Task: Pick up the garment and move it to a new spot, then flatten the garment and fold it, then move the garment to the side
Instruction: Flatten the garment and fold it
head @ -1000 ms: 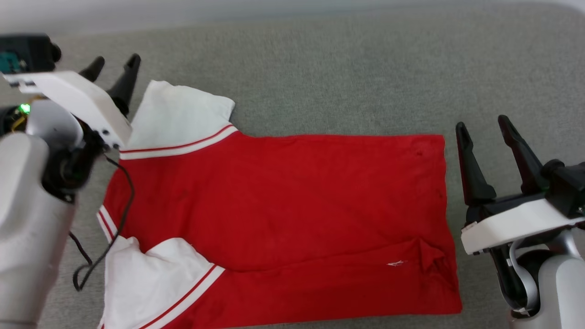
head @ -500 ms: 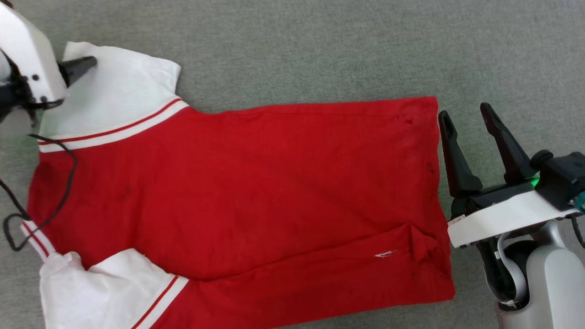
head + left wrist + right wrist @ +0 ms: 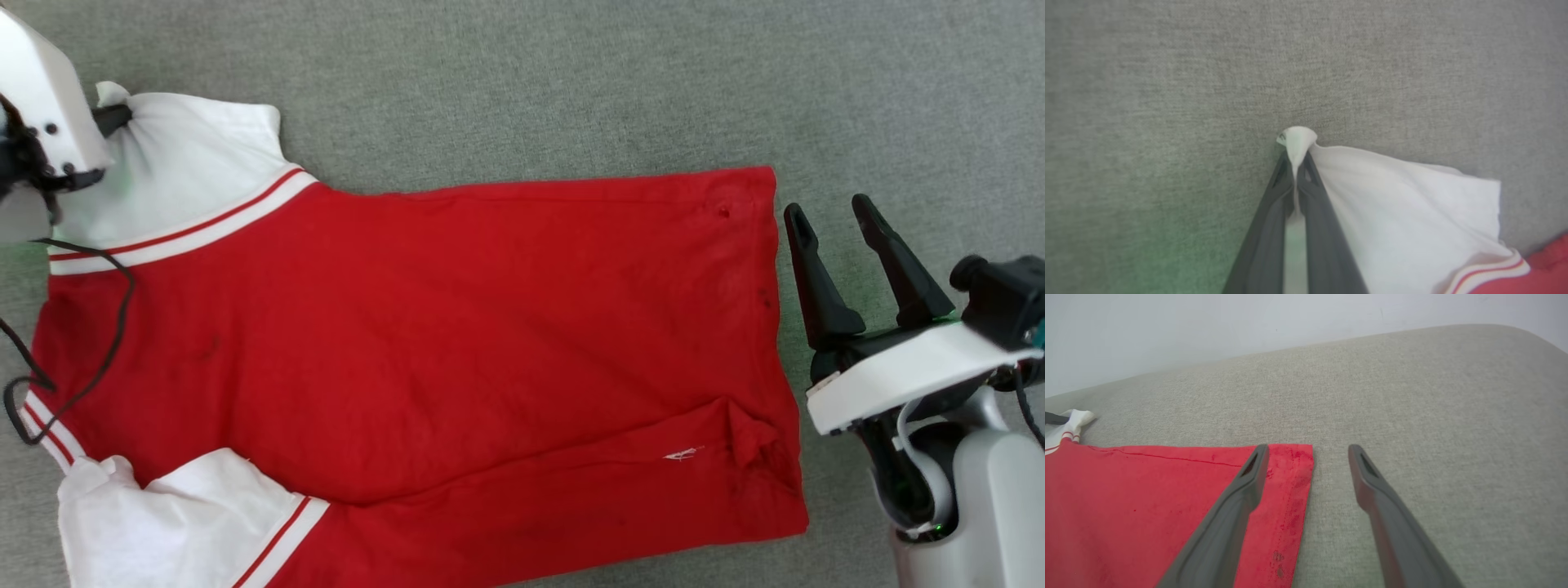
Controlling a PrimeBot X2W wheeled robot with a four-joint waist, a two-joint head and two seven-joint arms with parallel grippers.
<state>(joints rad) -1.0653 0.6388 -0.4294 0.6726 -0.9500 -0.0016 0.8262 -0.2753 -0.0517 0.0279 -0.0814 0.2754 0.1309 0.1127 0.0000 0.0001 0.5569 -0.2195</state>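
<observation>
Garment (image 3: 424,327): red jersey, spread flat on grey upholstered surface (image 3: 571,82), long axis running left to right, hem at right. Near left: near white sleeve (image 3: 163,523), crumpled inward. Right gripper (image 3: 829,208): fingers apart, empty, just beside the hem's far corner. Far left: left gripper (image 3: 1295,163) clamped on the tip of far white sleeve (image 3: 188,171); the flattening pull probably runs leftward.

Red jersey (image 3: 457,327) lies spread flat on the grey fabric surface (image 3: 571,82), white sleeves to the left. Up top left, the left gripper (image 3: 113,119) is pinched tight on the far sleeve's (image 3: 188,175) puckered corner. Right gripper (image 3: 831,211) sits just beside the hem, fingers spread, off the cloth. A black cable (image 3: 122,310) loops over the jersey's left edge.
</observation>
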